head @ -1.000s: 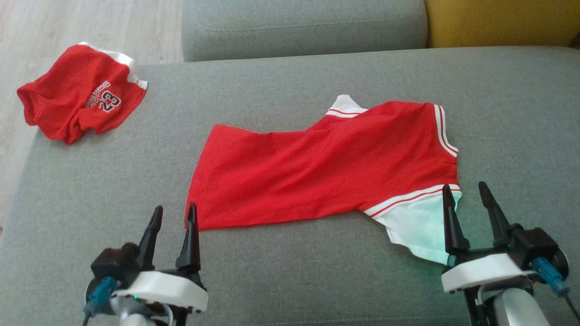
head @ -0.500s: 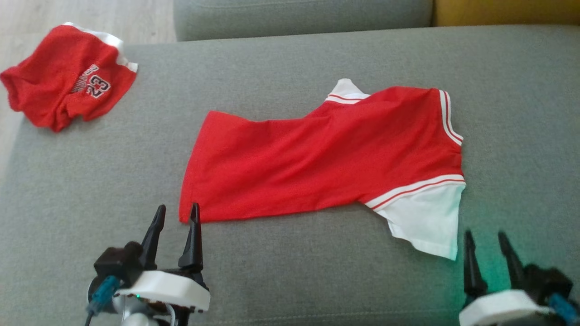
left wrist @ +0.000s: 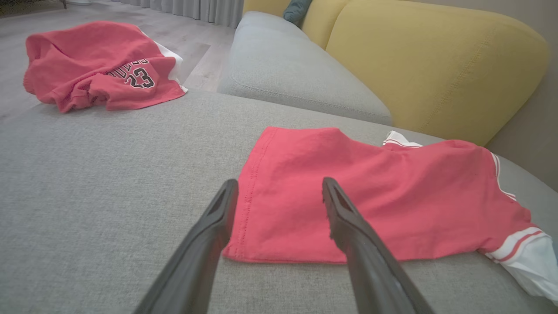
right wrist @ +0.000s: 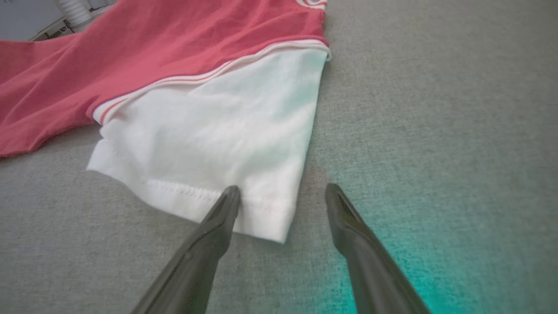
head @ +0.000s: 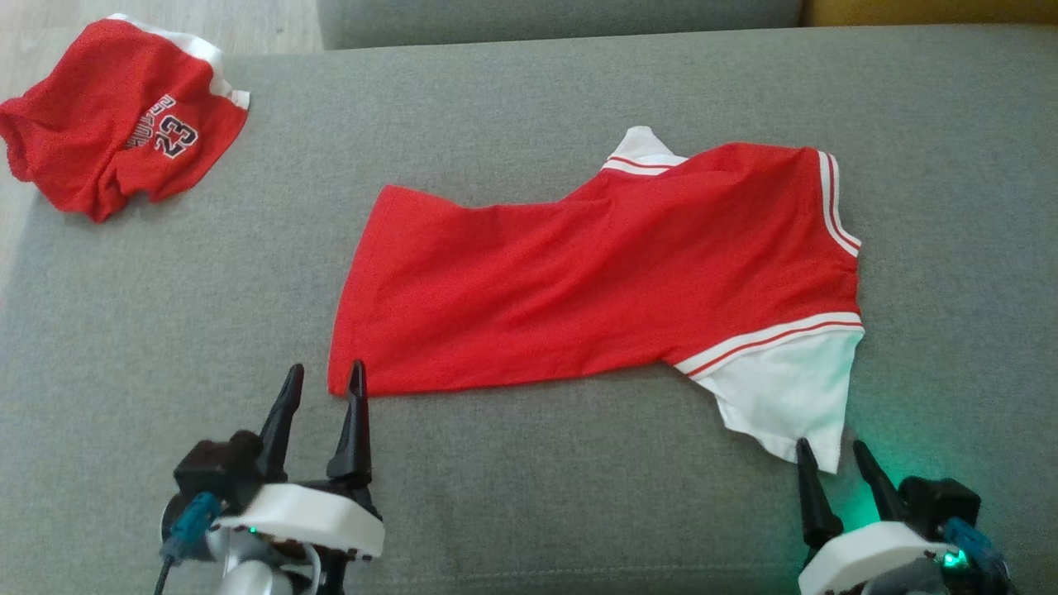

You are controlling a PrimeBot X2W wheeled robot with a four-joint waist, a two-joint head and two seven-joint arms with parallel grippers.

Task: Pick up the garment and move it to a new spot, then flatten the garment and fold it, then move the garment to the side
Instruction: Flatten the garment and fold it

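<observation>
A pair of red shorts (head: 116,116) lies bunched at the upper left of the head view, on the corner of the grey sofa (head: 529,74). It is well apart from the rest.

At the lower left are the left jaws. They are spread wide and hold nothing. They have stayed by the same shirt corner as a second ago. One dark finger (head: 354,421) has its tip right at that corner. In the left wrist view the corner lies between the two fingers (left wrist: 209,235).

The red shirt (head: 579,281) lies spread out in the middle of the sofa seat, with a few soft wrinkles. Its shape is the same as before. The whole head picture has slid a bit, but that is the camera moving.

At the lower right, the white sleeve (head: 785,388) sticks out toward the right jaws. These have moved. A second ago they were up over the sleeve, near the striped band. Now they sit back at the sleeve's bottom corner, spread wide and empty. In the right wrist view the sleeve (right wrist: 218,131) has its corner between the fingers (right wrist: 218,226).

I think the robot is lining up to grab both near corners. The shirt is not picked up yet.
</observation>
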